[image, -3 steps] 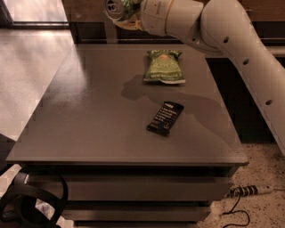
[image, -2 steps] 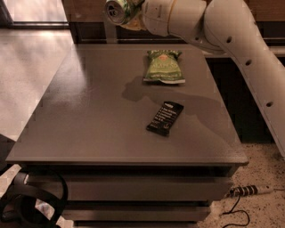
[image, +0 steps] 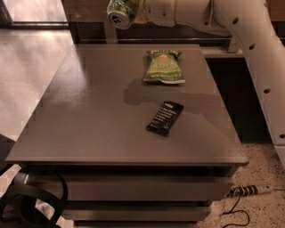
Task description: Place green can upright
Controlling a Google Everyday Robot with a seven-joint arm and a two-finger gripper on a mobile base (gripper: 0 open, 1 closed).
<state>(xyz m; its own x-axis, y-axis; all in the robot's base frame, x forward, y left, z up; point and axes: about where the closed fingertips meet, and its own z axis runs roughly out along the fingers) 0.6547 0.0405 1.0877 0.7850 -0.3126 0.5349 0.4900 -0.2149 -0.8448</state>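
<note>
The green can (image: 119,12) is a small dark-green can with a silver end facing the camera. It lies on its side in the air at the top edge of the view, above the far edge of the grey table (image: 89,124). My gripper (image: 130,10) comes in from the right on the white arm (image: 249,40) and is shut on the can. The can's rear part is hidden by the gripper.
A flat green crinkled snack bag (image: 163,67) lies near the far edge of the table. A black bar wrapper (image: 165,117) lies near the middle right. A power strip and cable (image: 249,191) lie on the floor at the right.
The gripper with the can has moved slightly. The bag and the black wrapper have not moved.
</note>
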